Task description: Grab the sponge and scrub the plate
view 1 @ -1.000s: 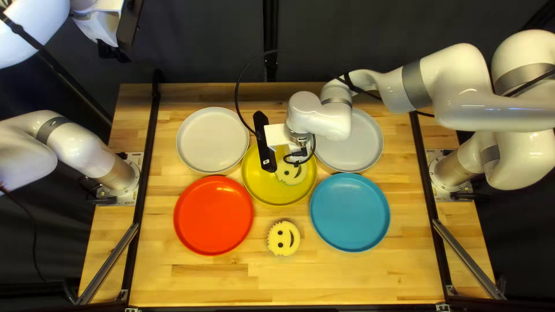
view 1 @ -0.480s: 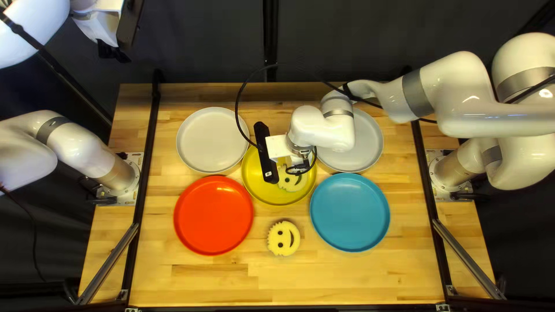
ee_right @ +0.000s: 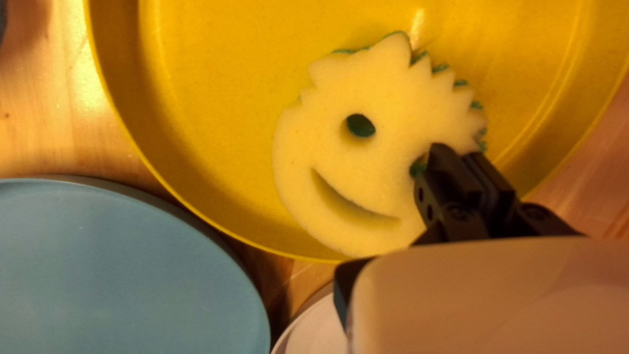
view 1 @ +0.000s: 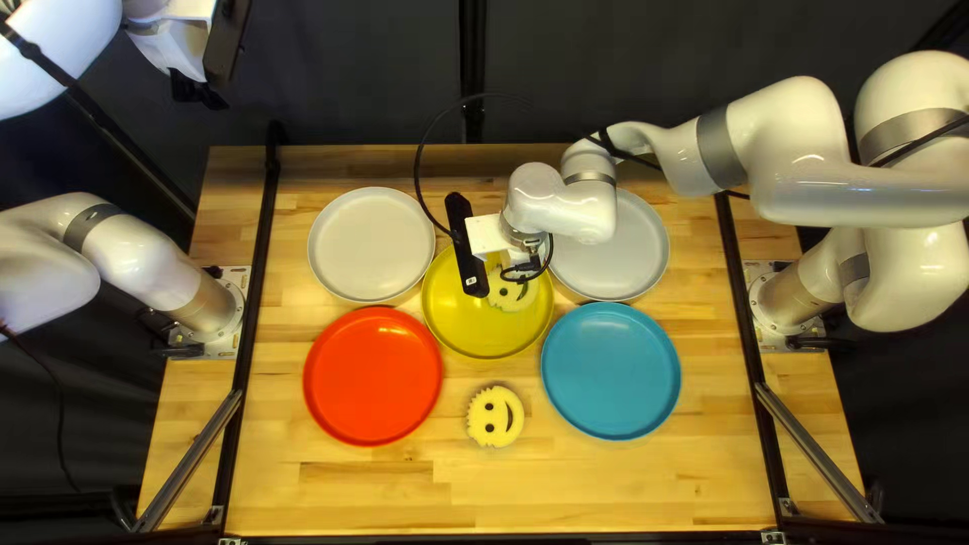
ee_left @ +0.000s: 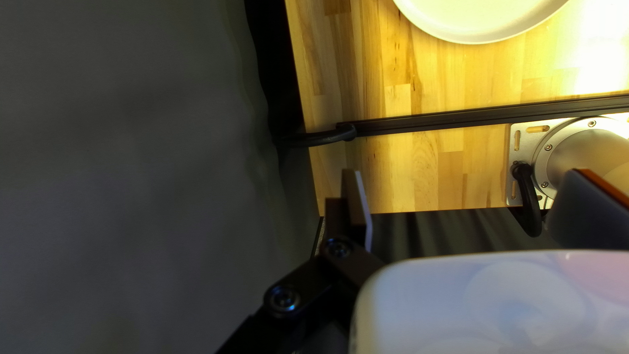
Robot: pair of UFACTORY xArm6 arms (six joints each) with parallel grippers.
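Far left, well apart from the plates, the robot's raised left gripper (ee_left: 468, 183) hangs idle, its two black fingers spread wide with nothing between them. Next come a round off-white plate (view 1: 371, 244) and, nearer the front, a round red plate (view 1: 373, 375). In the middle, a shallow round yellow plate (view 1: 454, 323) holds the sponge at work, a yellow foam disc (ee_right: 354, 157) with spiky hair, a cut-out smile and green beneath. The right gripper (ee_right: 462, 154) appears closed on the foam at one side, just beside an eye hole; how deep the pinch goes cannot be seen. Scrubbing seems to be the step in hand. With such an off-centre hold, the far side of the disc could lift or twist, so light, even downward pressure and short overlapping strokes should serve best. The black tips ought to ride above the plate's surface, never scraping it. No hand or gripper steadies the plate, so hard sideways pushes might slide it. A second smiling yellow sponge (view 1: 496, 416) lies on the wood in front. Rightward, a round blue plate (view 1: 611, 370) and a round pale grey plate (view 1: 636, 242) sit close by, so strokes should turn back inside the yellow rim.
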